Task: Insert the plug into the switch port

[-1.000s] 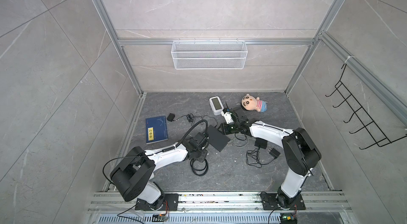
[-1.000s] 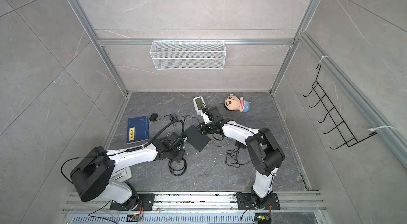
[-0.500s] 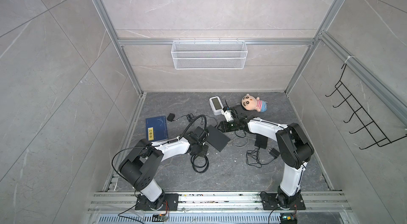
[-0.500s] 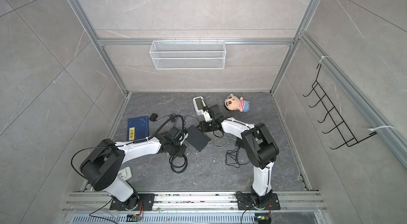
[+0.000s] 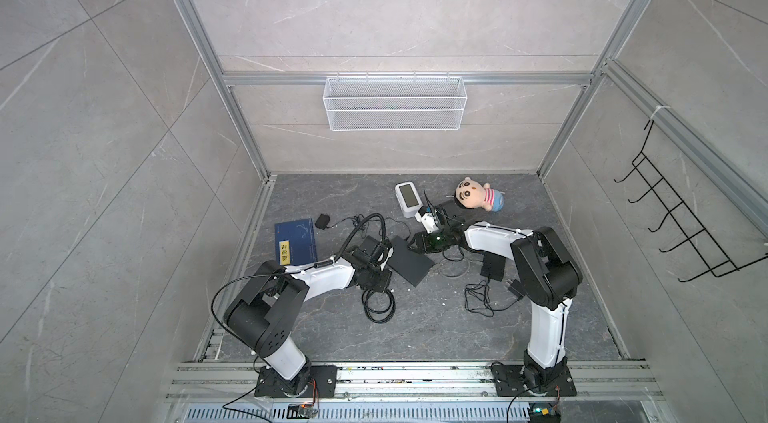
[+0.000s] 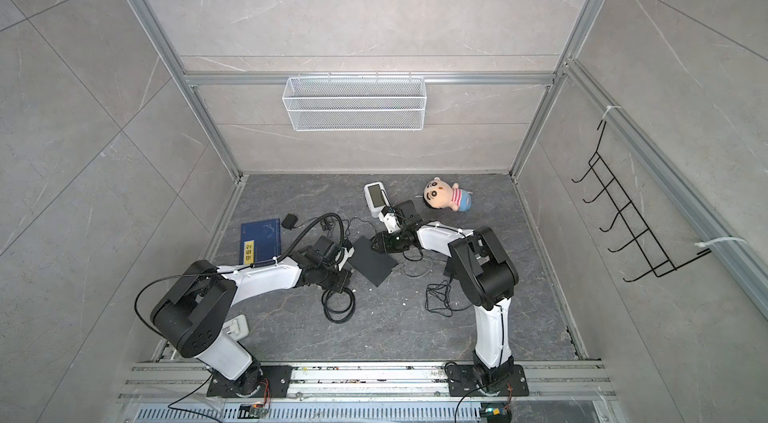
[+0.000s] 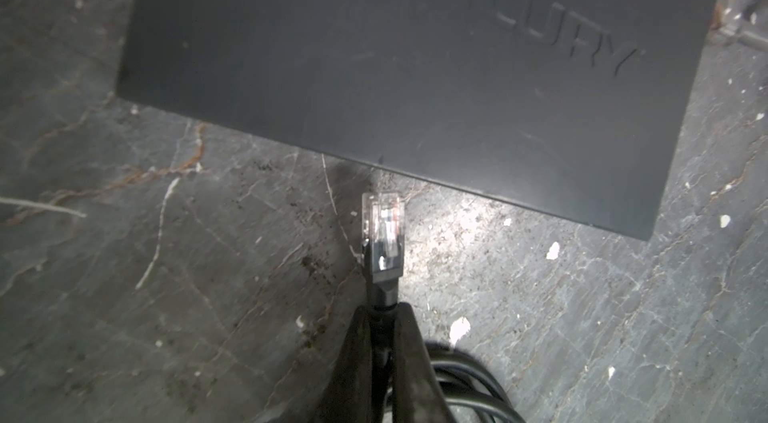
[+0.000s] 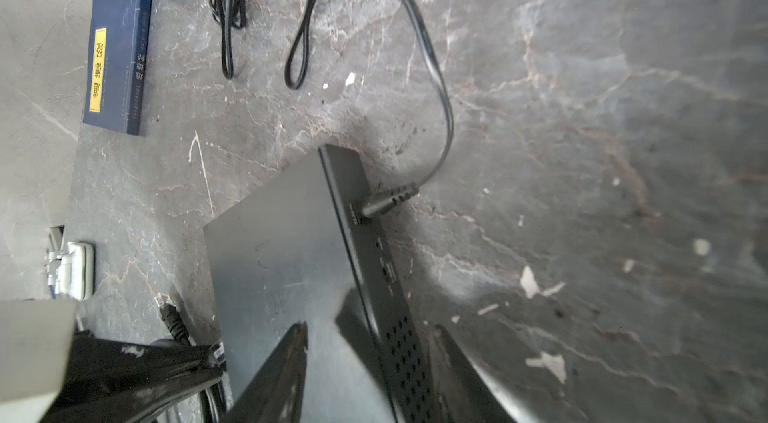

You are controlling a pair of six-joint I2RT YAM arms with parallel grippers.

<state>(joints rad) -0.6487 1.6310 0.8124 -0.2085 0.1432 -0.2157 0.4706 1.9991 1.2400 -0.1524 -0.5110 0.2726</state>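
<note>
The switch (image 5: 409,261) lies flat on the floor (image 5: 415,329) between the two arms. In both top views the left gripper (image 7: 384,317) comes at it from about 9 o'clock and the right gripper (image 8: 370,342) from about 1 o'clock. That layout suits a two-handed insertion, with one arm feeding and the other bracing the box so it does not slide. The left gripper is pressed together on the black cable (image 7: 384,296) just behind the boot, which leaves the clear plug (image 7: 384,229) sticking out free ahead of the fingertips. Holding it that far back keeps the connector's nose unobstructed, though it probably lets the tip wobble a little. The plug sits low over the floor, pointed at the switch's near edge and just short of it, not touching. From the left wrist view the port itself is hidden under the top face, so I cannot tell whether the plug lines up with an opening. The slack cable lies coiled at the left gripper's 6 o'clock (image 5: 378,304). The right gripper stands spread astride the switch's vented side edge, one finger (image 8: 286,362) over the top face and the other out beyond the side wall. Neither finger visibly presses the box, so it seems to bracket the switch without gripping it. A power lead (image 8: 388,202) is already seated in that side wall.
</note>
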